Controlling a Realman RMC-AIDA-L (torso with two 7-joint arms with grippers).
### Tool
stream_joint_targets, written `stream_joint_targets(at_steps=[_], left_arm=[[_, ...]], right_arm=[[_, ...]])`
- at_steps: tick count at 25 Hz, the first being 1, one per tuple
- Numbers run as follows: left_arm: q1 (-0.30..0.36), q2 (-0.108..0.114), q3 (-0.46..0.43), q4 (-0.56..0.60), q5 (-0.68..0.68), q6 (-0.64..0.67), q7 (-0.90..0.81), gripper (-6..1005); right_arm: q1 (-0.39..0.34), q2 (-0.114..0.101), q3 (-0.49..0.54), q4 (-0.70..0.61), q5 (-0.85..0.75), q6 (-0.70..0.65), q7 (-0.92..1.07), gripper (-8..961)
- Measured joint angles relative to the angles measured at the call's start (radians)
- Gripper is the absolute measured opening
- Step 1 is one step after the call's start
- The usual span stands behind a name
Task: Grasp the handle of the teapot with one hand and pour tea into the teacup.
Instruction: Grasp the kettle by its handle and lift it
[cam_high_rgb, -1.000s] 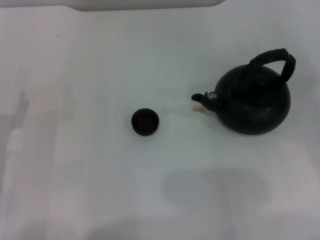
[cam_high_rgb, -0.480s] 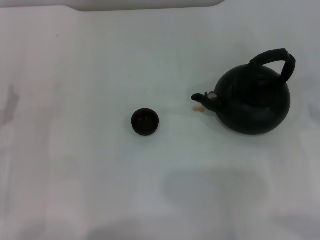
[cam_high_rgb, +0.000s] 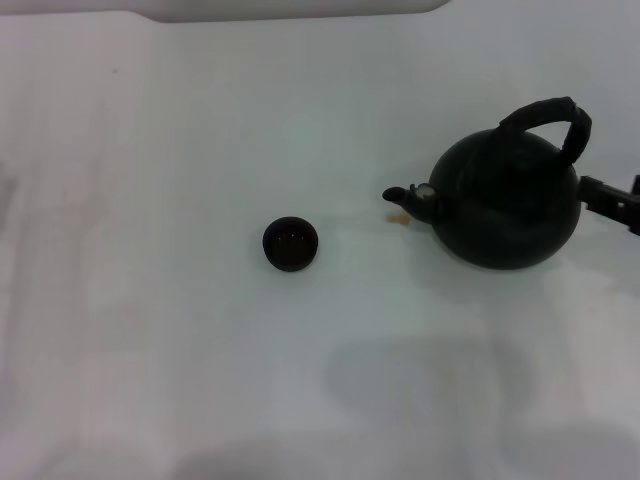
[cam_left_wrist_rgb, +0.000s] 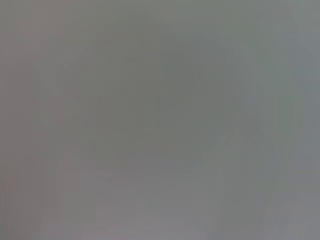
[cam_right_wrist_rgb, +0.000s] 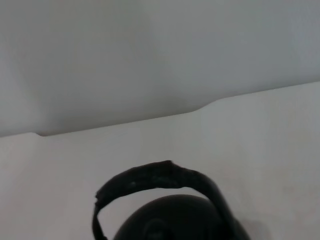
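Entering beside teapot (cam_high_rgb: 508, 205) — right claw (cam_high_rgb: 612, 203), newly in view, grip state unclear

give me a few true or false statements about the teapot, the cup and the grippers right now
1. The teapot stands upright on the table. True.
2. The teacup touches the spout. False: it sits apart, to the spout's left in the head view.
3. The right gripper holds the handle. False: it is only entering at the right edge beside the teapot.
4. An orange-tan stain lies under the spout. True.
5. The left gripper is over the teacup. False: it is not in view.
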Motion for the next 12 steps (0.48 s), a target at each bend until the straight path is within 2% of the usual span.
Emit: stream_joint_targets(at_steps=[6, 12], left_arm=[[-0.009, 0.002, 0.000, 0.013, -0.034, -0.001, -0.005, 891], [-0.015, 0.000, 0.000, 0.025, -0.037, -0.003, -0.007, 891]], right_arm=[[0.059, -0.002, -0.071, 0.072, 0.003, -0.124, 0.027, 777], [0.147, -0.004, -0.077, 0.164, -0.001, -0.190, 0.046, 778]])
